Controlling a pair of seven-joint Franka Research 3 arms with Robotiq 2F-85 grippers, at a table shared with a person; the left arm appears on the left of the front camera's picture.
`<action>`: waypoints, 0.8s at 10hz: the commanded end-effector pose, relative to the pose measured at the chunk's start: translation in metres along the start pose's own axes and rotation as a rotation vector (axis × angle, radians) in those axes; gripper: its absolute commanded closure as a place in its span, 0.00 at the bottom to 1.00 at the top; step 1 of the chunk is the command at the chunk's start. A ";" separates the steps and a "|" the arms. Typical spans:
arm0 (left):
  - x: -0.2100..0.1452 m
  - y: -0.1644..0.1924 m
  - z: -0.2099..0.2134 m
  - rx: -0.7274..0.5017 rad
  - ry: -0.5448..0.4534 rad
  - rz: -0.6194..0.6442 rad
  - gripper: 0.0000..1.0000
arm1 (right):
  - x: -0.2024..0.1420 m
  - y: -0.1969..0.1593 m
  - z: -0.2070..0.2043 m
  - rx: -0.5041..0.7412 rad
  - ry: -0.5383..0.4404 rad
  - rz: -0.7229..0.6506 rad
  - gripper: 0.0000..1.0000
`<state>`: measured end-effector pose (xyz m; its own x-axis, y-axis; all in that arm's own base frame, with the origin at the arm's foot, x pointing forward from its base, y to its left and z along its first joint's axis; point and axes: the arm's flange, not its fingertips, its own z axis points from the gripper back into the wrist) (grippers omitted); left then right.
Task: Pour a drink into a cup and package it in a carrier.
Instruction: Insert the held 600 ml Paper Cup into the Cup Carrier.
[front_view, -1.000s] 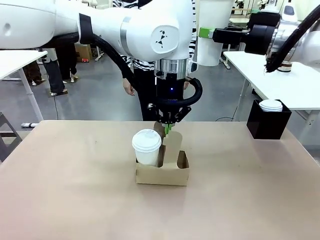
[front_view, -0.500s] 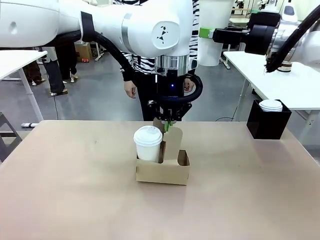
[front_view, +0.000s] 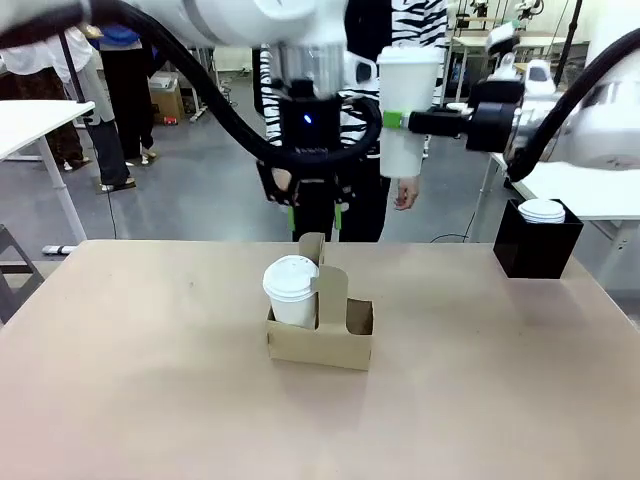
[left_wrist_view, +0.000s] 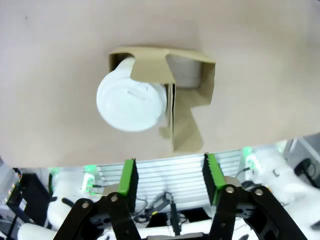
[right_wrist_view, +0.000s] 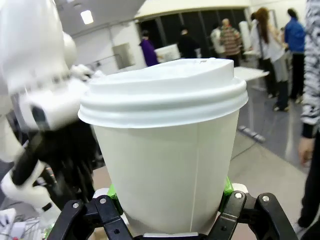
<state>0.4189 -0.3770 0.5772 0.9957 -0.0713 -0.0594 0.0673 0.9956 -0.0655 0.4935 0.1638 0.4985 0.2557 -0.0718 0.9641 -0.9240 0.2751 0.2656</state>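
On the worktop (front_view: 150, 400) nearest us sat the carrier (front_view: 320, 345), with one lidded cup (front_view: 293, 290) standing in its left slot and the other slot bare. Above its handle our left hand (front_view: 315, 222) hung spread and empty. Farther back and high up, our right hand (front_view: 405, 122) pinched a second cup (front_view: 408, 80), lid on. We could not see the drink under either lid, but we judged the pouring done. What was left was seating that second cup.
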 end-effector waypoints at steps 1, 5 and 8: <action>-0.029 0.052 0.012 -0.062 0.008 -0.078 0.00 | -0.010 -0.014 -0.011 0.158 0.041 -0.089 0.20; -0.052 0.164 0.027 -0.101 -0.047 -0.513 0.00 | -0.074 -0.006 -0.030 0.494 0.028 -0.064 0.20; -0.045 0.163 0.037 -0.055 -0.027 -0.489 0.06 | -0.076 0.005 -0.036 0.427 0.039 -0.110 0.20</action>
<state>0.3969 -0.2045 0.5836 0.8463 -0.5327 -0.0057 0.5311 0.8446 -0.0678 0.4792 0.2017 0.4178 0.3620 -0.0384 0.9314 -0.9170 -0.1944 0.3484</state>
